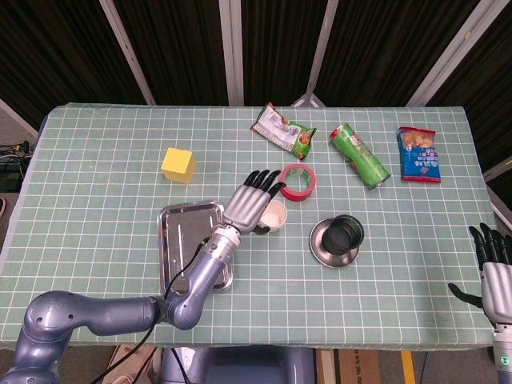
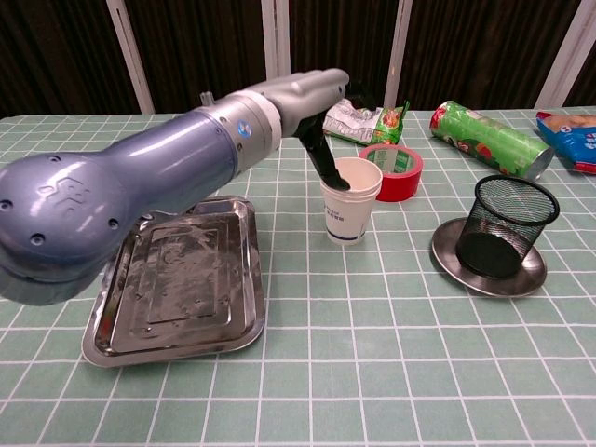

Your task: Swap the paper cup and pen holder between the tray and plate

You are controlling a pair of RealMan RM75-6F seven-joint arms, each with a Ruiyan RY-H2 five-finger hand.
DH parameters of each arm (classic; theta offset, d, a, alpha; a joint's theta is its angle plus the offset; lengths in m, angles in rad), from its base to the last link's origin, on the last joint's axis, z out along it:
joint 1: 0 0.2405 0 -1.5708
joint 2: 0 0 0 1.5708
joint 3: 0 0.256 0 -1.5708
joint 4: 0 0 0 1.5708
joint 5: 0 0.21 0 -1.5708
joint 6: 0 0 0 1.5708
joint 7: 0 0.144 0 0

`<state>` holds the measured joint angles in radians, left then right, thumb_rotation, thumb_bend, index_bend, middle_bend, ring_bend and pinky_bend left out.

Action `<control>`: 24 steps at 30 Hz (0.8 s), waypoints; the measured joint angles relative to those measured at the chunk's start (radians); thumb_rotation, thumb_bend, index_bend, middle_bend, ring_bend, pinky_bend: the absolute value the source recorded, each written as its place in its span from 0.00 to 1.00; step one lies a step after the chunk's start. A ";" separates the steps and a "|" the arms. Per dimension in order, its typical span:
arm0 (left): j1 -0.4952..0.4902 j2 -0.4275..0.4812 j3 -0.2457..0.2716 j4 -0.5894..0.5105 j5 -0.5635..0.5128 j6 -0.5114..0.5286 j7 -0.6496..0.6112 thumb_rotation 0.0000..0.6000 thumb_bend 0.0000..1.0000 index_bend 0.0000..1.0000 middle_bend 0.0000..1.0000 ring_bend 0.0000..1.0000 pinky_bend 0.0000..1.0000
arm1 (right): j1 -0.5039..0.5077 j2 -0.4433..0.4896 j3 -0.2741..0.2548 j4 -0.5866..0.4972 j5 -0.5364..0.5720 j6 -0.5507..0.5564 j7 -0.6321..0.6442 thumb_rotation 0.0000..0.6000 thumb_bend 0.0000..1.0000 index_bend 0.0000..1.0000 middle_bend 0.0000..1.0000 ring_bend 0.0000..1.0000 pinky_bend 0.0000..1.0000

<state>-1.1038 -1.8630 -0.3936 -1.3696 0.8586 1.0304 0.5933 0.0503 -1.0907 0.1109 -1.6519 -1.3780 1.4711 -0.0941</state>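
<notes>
Two things make up your swap: the white paper cup with blue print [image 2: 351, 204] and the black wire-mesh pen holder [image 2: 511, 226]. The cup stands upright on the green checked bench [image 1: 104, 184], mouth up and empty as far as you can see, its print too small to read. It sits between the shiny rectangular steel tray [image 2: 177, 277] and the round steel plate [image 2: 445, 256], on neither one. The pen holder stands upright on the plate, slightly off centre toward the plate's far edge.

Your left hand [image 1: 250, 205] is over the cup, its dark fingers [image 2: 327, 164] spread and stretched out, holding nothing. In the chest view one fingertip dips at the cup's near-left rim; you cannot tell whether it touches. The cup lies just under and beside the fingers, on their plate side, while the tray is behind the palm, toward the forearm. The forearm hides parts of the tray's near and right edges in the head view and part of its far edge in the chest view.

Your right hand [image 1: 494, 268] shows only at the head view's right edge, cut off by the frame, fingers apart and upright, empty, well apart from the pen holder.

A red tape roll [image 1: 298, 182] lies just beyond the left fingertips.
</notes>
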 measured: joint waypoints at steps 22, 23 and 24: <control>0.734 0.708 0.565 -0.619 0.610 0.779 -0.142 1.00 0.05 0.15 0.00 0.00 0.02 | 0.115 -0.016 -0.025 -0.034 -0.102 -0.163 0.124 1.00 0.07 0.02 0.02 0.00 0.00; 0.764 0.722 0.579 -0.606 0.616 0.793 -0.179 1.00 0.05 0.15 0.00 0.00 0.02 | 0.134 -0.013 -0.019 -0.043 -0.101 -0.185 0.124 1.00 0.07 0.02 0.02 0.00 0.00; 0.792 0.734 0.589 -0.590 0.618 0.807 -0.214 1.00 0.05 0.15 0.00 0.00 0.02 | 0.153 -0.009 -0.011 -0.054 -0.100 -0.207 0.121 1.00 0.07 0.02 0.02 0.00 0.00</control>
<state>-0.3120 -1.1294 0.1949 -1.9597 1.4769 1.8376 0.3789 0.2032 -1.0996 0.1002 -1.7057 -1.4778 1.2641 0.0269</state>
